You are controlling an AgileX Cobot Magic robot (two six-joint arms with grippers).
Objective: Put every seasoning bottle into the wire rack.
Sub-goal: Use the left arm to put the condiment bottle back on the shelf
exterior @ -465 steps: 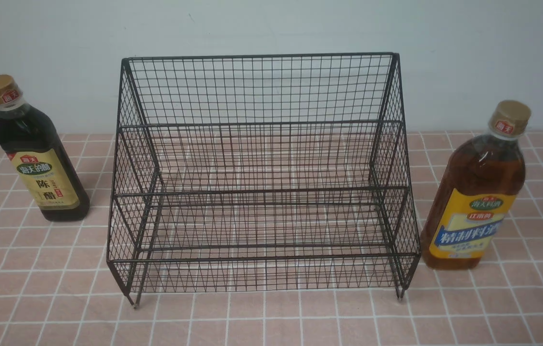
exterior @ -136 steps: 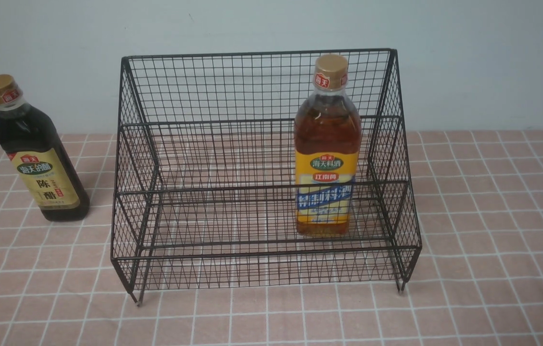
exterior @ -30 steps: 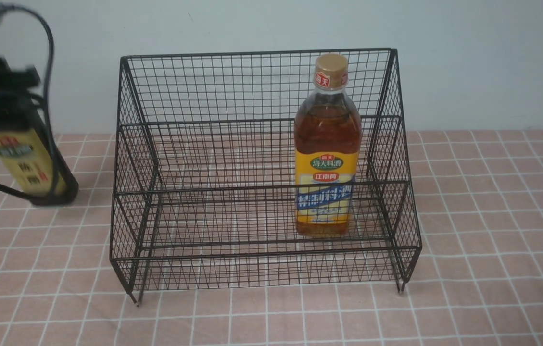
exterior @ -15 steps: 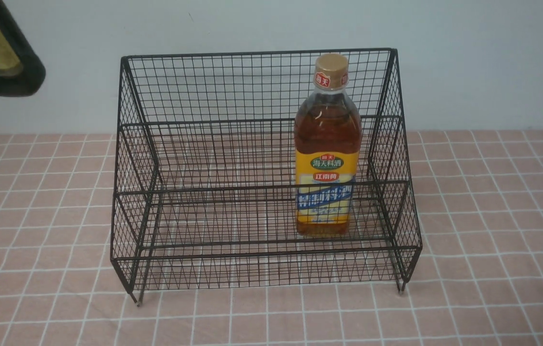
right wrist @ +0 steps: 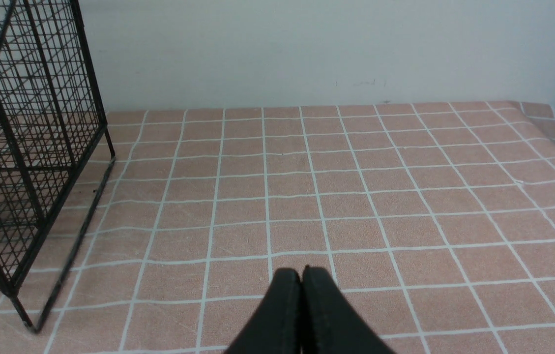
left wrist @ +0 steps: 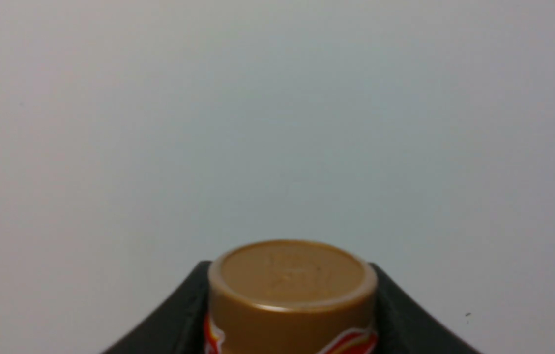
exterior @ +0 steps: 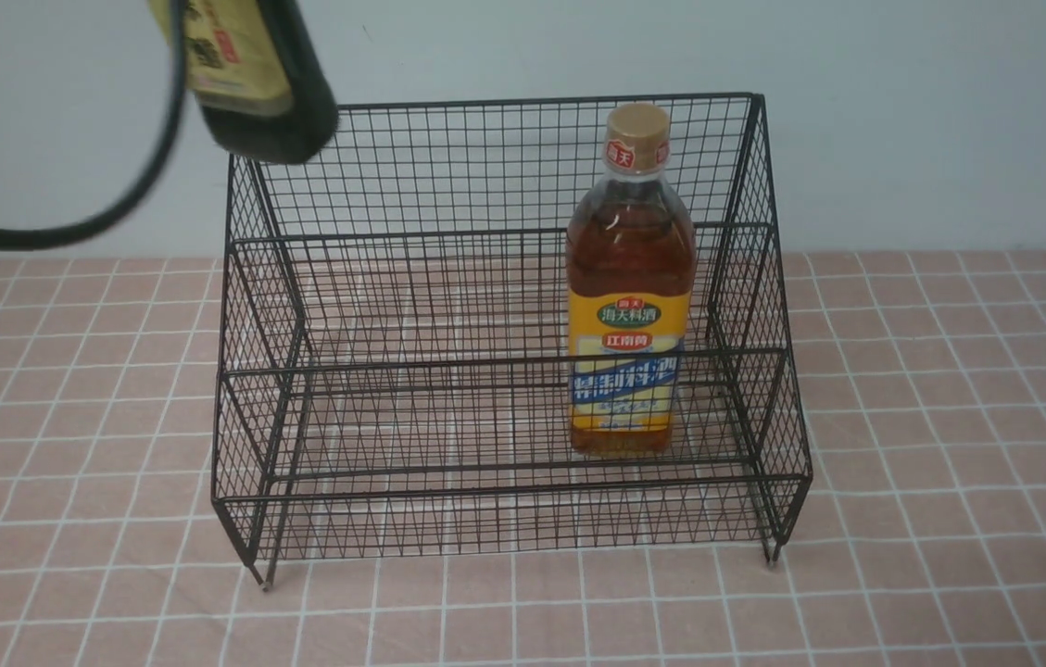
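In the front view my dark bottle hangs in the air over the upper left corner of the wire rack. Only its lower body and olive-gold label are in frame, with a black cable looping down beside it. The amber bottle stands upright inside the rack, on the right side of a lower tier, behind the front rail. The rack rests on the pink tiled desk. In the left wrist view my left end effector is clamped about the neck of the dark bottle: its gold cap fills the space between my black fingers, with plain wall behind. In the right wrist view my right end effector has its jaws pressed together and holds nothing. It sits above bare desk tiles, well apart from the rack's side, where a bit of amber shows through the mesh.
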